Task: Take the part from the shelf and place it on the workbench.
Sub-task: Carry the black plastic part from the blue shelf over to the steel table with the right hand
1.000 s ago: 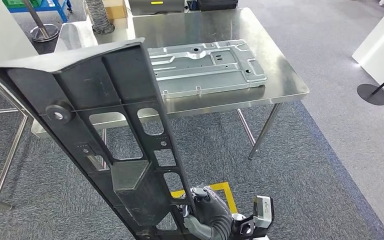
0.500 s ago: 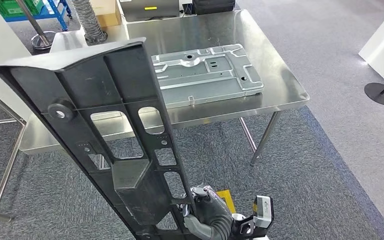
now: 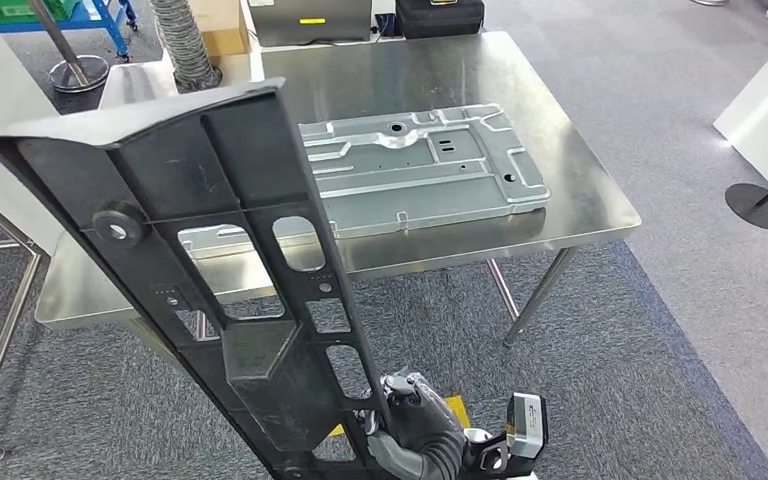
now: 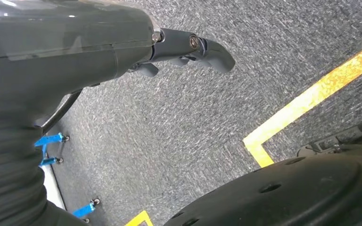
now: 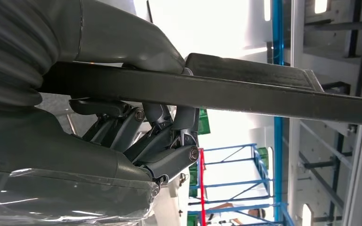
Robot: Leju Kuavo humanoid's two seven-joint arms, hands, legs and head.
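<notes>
While the right hand [image 3: 415, 425] clamps its lower edge, the long black part [image 3: 210, 270] stands tilted short of the workbench [image 3: 580, 190] | looks stiff, ribbed, top-heavy — better held mid-length; left hand [image 4: 188, 47] hangs, fingers spread, empty

A flat stamped grey sheet-metal panel [image 3: 415, 165] covered the middle of the shiny steel workbench [image 3: 580, 195], reaching close to its near edge. Bare steel lay along the right edge, the far edge and the left end. A ribbed grey hose [image 3: 182, 42] and a dark case [image 3: 441, 14] stood at the far edge. The long black ribbed plastic part [image 3: 220, 260] hid some of the workbench's left half.
</notes>
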